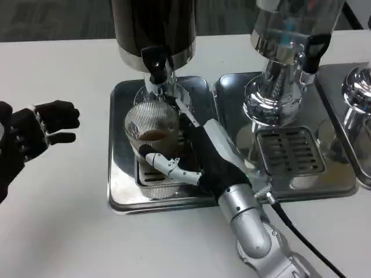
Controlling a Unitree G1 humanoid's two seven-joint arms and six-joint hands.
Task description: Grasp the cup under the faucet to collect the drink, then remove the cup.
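Right robot hand [194, 156]: wrapped round the cup [152, 128] from the cup's right side, thumb across the near wall, other fingers up along the far right wall; still closing on the cup, not yet clamped.

Cup: clear, ribbed, upright, long axis vertical. Stands on the small grate of the left drip tray [119, 174], directly beneath the faucet [156, 68] of the dark dispenser [153, 26]. A little brown drink lies in the bottom. Judged: collecting under way, removal not yet done; the way out runs toward the near edge of the tray, low enough to clear the faucet.

Left robot hand [35, 130]: over the bench [69, 231] near its left edge, well apart from the cup, fingers spread, holding nothing. Farther of the two.

Second dispenser [290, 35]: clear, on the adjoining tray to the right.
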